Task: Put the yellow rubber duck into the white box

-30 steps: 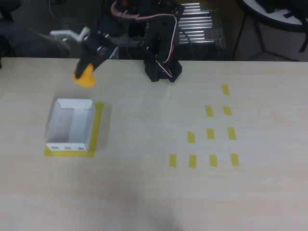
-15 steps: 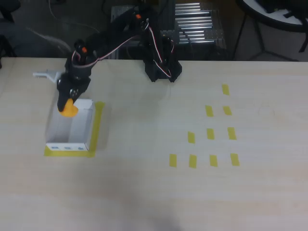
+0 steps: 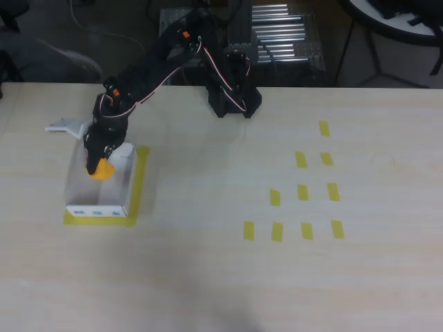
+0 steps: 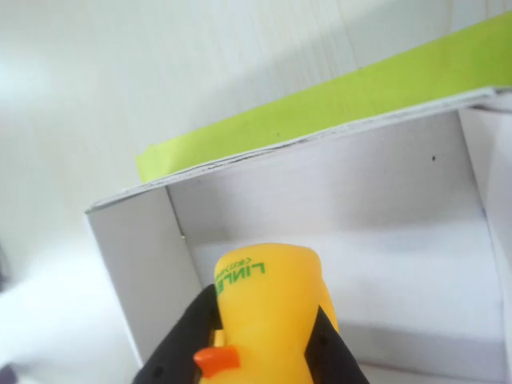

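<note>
The yellow rubber duck hangs over the far end of the white box, held in my black gripper. From the wrist, the duck shows its flat underside with green lettering, pinched between the two dark fingers, and the box's open inside lies right behind it. The gripper is shut on the duck. In the overhead view the arm reaches from its base to the left over the box.
The box stands on a yellow tape outline at the table's left. Several small yellow tape rectangles mark the right half of the table. The arm's black base sits at the far table edge.
The gripper carried the duck from beyond the box's far right corner down and toward the box, and now holds it over the box's far end.
</note>
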`<state>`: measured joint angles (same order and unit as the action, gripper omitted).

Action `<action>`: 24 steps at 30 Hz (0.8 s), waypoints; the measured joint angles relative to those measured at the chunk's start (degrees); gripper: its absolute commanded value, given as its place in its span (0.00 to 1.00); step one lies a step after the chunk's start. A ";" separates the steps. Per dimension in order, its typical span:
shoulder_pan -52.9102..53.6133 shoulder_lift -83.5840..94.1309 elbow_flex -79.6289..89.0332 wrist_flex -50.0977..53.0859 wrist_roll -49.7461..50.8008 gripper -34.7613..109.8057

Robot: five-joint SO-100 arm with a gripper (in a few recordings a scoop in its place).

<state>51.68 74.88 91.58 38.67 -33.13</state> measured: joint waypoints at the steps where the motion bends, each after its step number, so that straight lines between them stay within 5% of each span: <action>1: 0.00 0.00 0.00 0.00 -0.79 0.35; 15: 0.00 -0.18 0.00 0.00 -4.22 0.40; 24: -2.72 0.97 -0.26 3.69 -2.72 0.34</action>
<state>48.96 75.85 91.32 42.36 -35.86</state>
